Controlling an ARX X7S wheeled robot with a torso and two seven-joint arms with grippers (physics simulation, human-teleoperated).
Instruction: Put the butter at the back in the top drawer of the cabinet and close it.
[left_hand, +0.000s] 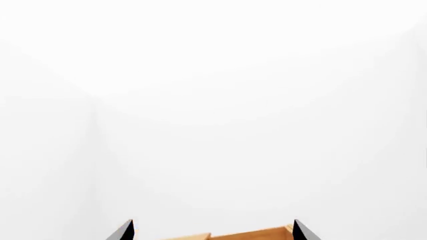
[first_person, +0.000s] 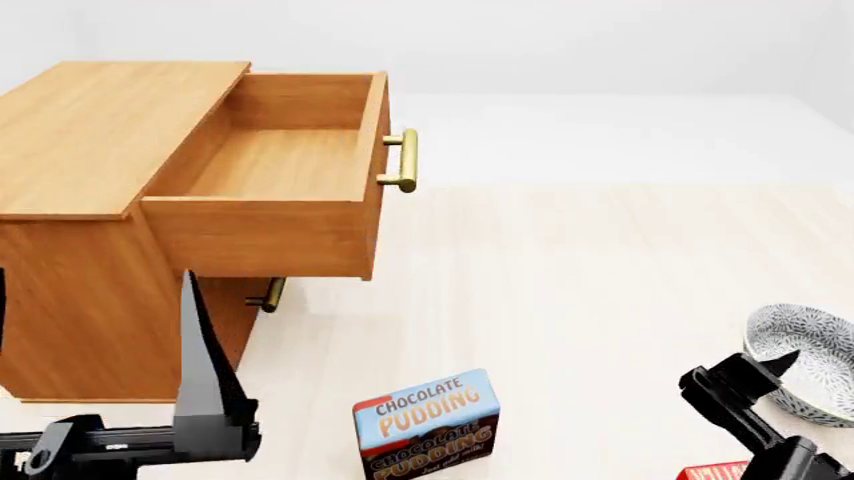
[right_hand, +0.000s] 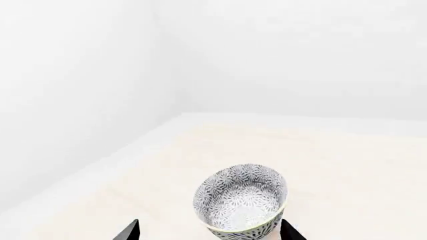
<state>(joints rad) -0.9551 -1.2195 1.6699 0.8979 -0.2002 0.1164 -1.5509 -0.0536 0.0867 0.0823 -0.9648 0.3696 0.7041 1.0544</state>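
Top drawer of the boxy light-brown wooden cabinet stands pulled out. Your right tool, fingers spread, faces the patterned bowl; left tool released. Red butter box barely shows beside the right arm.

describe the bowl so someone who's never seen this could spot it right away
Start at the big wooden cabinet with its top drawer pulled open, then look across the pale floor to the far right. The bowl sits there by the right gripper, the only round thing, white with a fine dark speckled pattern.
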